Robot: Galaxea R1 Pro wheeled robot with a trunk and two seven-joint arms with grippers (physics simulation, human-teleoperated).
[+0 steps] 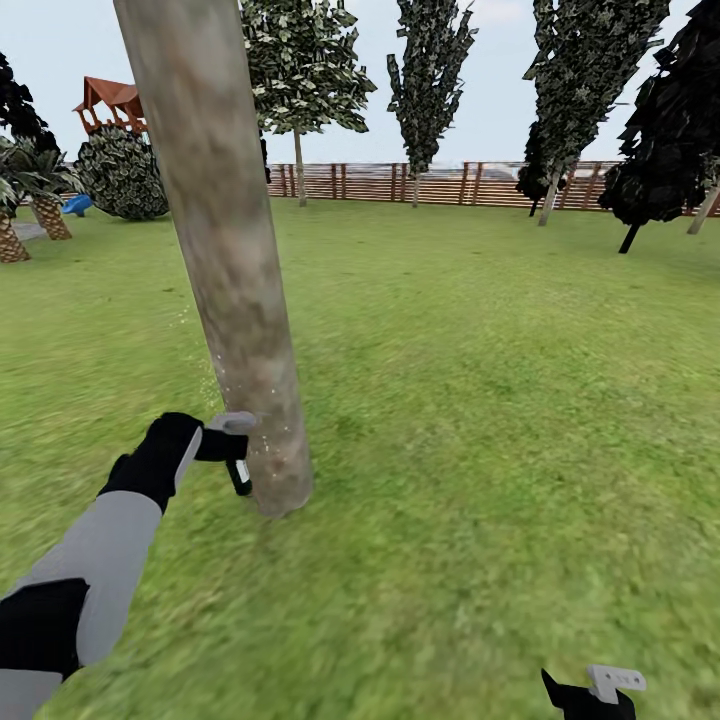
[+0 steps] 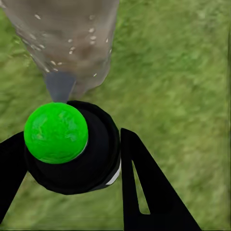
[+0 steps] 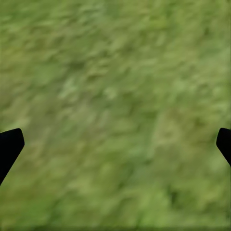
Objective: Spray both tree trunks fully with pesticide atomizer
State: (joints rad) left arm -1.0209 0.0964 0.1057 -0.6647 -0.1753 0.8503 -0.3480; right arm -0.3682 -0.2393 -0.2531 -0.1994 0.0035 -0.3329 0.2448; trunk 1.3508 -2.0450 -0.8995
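Held the atomizer [image 2: 72, 147] in the left gripper [image 2: 72, 163], just beside the trunk [image 1: 225, 250]; kept the right gripper [image 3: 115, 144] spread wide over grass [image 3: 115, 72].

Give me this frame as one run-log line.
phase: spraying | left gripper: shut on pesticide atomizer, aimed at tree trunk base | droplets on trunk | right gripper: open, empty, over grass

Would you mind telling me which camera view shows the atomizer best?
The left wrist view: the atomizer sits large between the left hand's fingers, facing the trunk. The head view shows it small beside the trunk; the right wrist view shows grass.
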